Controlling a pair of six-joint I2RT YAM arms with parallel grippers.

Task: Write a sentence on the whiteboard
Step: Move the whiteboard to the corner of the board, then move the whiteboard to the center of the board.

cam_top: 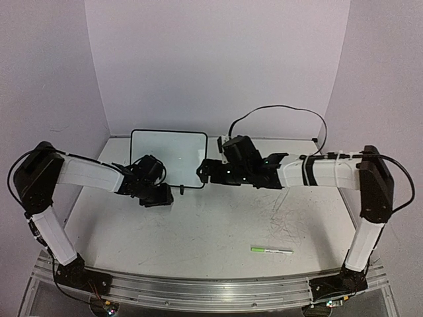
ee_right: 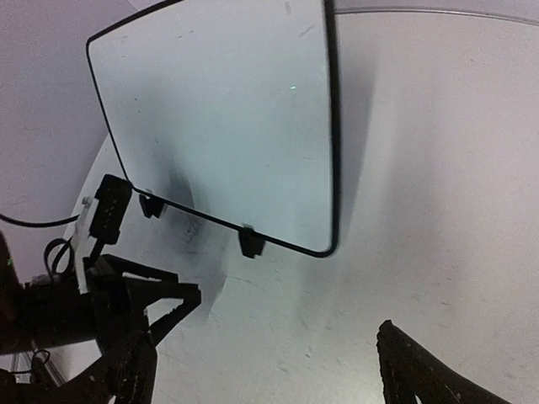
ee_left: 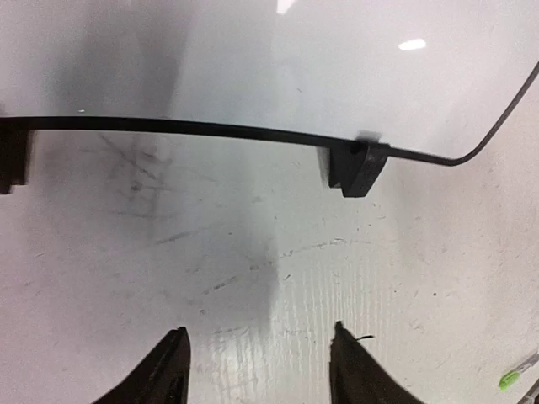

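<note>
Flagging you're near zero: small black-framed white whiteboard (cam_top: 168, 155) looks blank, green-capped white marker (cam_top: 271, 250) lies ungripped on the white worktop (cam_top: 198, 231), left jaws and right jaws open, empty.

A green-capped white marker (cam_top: 271, 250) lies on the scuffed white tabletop (cam_top: 218, 228).

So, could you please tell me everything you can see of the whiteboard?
The whiteboard is a small rectangle with a glossy white face, a thin black frame and rounded corners. It stands propped up on its long edge, on two black feet, at the far side of the scuffed table. Its face looks blank apart from a tiny green speck. Only the table appears to touch it.
</note>
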